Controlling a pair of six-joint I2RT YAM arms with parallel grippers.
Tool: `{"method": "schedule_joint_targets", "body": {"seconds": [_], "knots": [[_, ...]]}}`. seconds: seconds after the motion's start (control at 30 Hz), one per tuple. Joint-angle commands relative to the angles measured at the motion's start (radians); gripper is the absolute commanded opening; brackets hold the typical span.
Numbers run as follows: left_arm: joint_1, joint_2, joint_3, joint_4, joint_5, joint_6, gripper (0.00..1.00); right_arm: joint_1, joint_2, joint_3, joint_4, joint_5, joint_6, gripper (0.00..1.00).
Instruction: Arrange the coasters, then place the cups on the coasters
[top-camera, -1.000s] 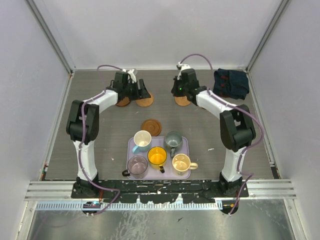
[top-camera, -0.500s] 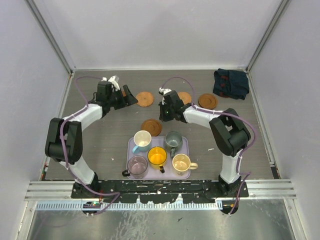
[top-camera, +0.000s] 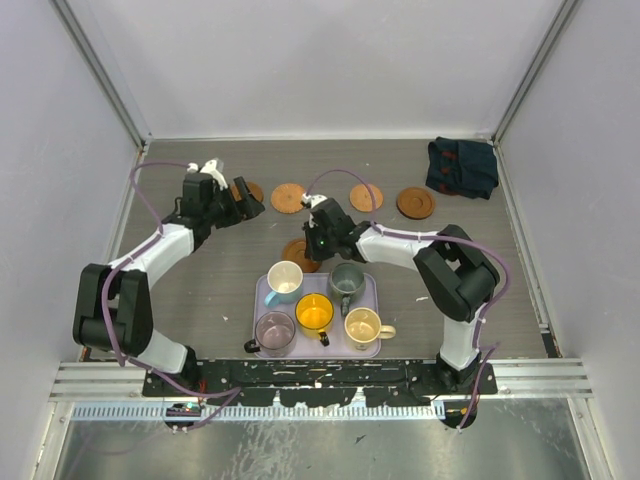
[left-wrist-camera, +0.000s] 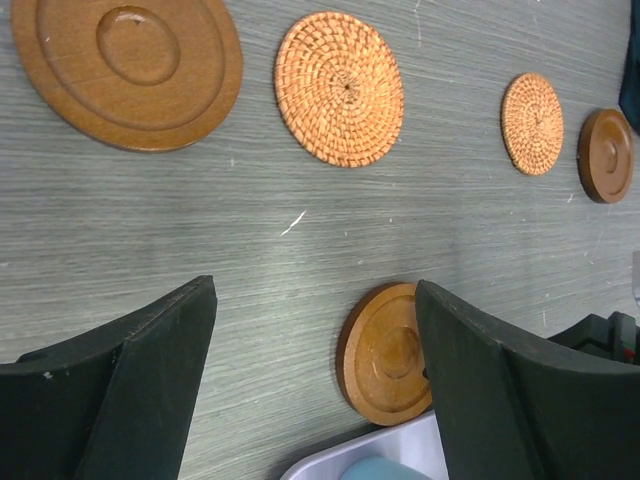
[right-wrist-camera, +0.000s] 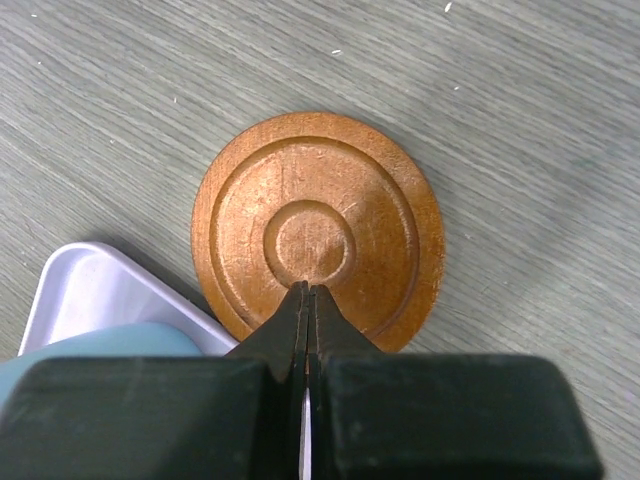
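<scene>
A robotics laboratory cell is indicated by plain white enclosure walls (top-camera: 330, 70), silver aluminium frame rails (top-camera: 560, 376) and a grey wood-grain tabletop (top-camera: 210, 290).

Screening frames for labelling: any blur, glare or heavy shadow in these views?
Top external: even light, sharp, no glare. Left wrist: woven coaster crisp, near fingers dark. Right wrist: wooden coaster sharp, grain visible, soft shadow band across the table beyond.
</scene>
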Motion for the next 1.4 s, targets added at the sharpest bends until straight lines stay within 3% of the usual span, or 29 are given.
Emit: {"method": "schedule_joint_targets", "body": {"seconds": [0.0,0.27,0.7,0.97,1.37], "knots": [[-0.002,-0.042,-0.026,0.010,-0.054,0.010,0.82,0.017,-0.027,0.010,0.053,-0.032,0.031,0.01],[-0.001,-0.040,-0.024,0.006,-0.064,0.007,0.83,0.026,0.048,0.036,0.051,-0.037,0.055,0.01],[0.000,-0.031,-0.009,-0.007,-0.063,0.015,0.83,0.008,0.107,0.131,-0.162,0.263,0.097,0.01],[0.000,-0.034,-0.020,-0.003,-0.063,0.016,0.83,-0.087,0.127,0.167,-0.181,0.289,0.084,0.01],[0.000,-0.040,-0.033,-0.003,-0.064,0.019,0.83,-0.188,0.309,0.445,-0.226,0.322,0.014,0.01]]}}
